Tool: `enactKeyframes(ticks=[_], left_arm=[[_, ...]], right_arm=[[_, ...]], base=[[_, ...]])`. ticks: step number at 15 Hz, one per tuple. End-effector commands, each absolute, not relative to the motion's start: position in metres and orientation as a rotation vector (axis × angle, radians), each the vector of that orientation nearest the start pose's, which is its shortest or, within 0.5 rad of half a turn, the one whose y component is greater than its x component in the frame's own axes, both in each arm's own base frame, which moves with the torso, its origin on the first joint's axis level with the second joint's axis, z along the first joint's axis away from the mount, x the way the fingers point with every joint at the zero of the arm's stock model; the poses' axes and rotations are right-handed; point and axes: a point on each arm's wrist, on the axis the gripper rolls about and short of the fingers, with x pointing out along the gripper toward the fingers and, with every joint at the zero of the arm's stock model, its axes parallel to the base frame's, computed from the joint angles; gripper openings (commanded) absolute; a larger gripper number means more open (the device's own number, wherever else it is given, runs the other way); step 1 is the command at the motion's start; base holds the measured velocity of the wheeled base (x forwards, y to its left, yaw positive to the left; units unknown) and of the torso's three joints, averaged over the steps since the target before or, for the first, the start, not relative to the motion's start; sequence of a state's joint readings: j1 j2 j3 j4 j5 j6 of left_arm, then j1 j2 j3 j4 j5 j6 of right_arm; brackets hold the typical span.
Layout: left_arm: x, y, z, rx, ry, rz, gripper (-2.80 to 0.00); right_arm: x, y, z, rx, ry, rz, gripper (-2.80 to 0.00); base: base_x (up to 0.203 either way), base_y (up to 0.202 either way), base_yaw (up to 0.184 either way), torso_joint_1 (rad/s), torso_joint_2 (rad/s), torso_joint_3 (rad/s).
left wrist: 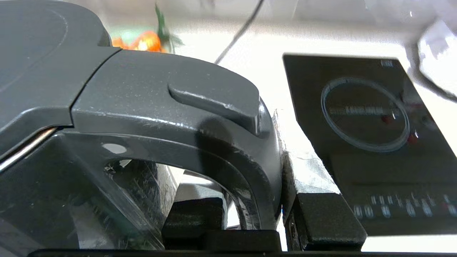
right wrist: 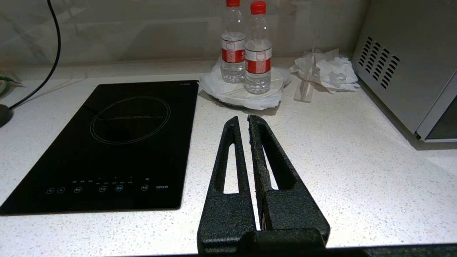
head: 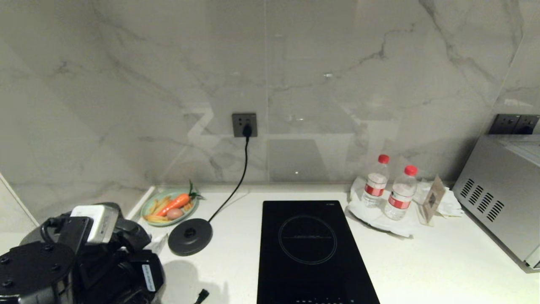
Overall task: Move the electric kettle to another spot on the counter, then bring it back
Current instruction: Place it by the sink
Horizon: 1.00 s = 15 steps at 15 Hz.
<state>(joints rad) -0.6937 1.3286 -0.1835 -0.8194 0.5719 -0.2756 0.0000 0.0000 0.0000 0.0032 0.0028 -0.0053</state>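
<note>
We see open white speckled tabletop (head: 443, 257) between the flat black glass cooktop (head: 310, 249) and the silver metal oven box (head: 502, 194) at the right. At the back of that stretch, two clear red-capped water bottles (head: 390, 188) on crumpled white paper block the way. On the left, the round black base disc (head: 190, 236), its black cord (head: 236, 185) up the wall, and a green plate of vegetables (head: 168, 207) crowd the far corner.
</note>
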Motion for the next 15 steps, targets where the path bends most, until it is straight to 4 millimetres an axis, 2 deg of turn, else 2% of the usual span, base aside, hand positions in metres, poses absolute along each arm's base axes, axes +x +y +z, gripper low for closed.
enactKeyframes(ticks=[1, 6, 15], left_arm=[[0.1249, -0.0891, 0.1239, -0.104, 0.298, -0.077, -2.80], [0.1245, -0.0884, 0.1228, -0.117, 0.302, -0.071, -2.80], [0.1264, -0.0900, 0.1262, -0.124, 0.290, -0.073, -2.80]], right_arm=[[-0.0228, 0.0001, 0.0752, -0.006, 0.003, 0.003, -2.80], [-0.0228, 0.0001, 0.0752, -0.006, 0.003, 0.003, -2.80], [-0.0227, 0.0001, 0.0752, -0.006, 0.005, 0.003, -2.80]], base=[[0.000, 0.000, 0.000, 0.000, 0.00, 0.000], [0.002, 0.001, 0.012, -0.002, 0.00, 0.003], [0.000, -0.009, 0.164, 0.002, 0.01, 0.003]])
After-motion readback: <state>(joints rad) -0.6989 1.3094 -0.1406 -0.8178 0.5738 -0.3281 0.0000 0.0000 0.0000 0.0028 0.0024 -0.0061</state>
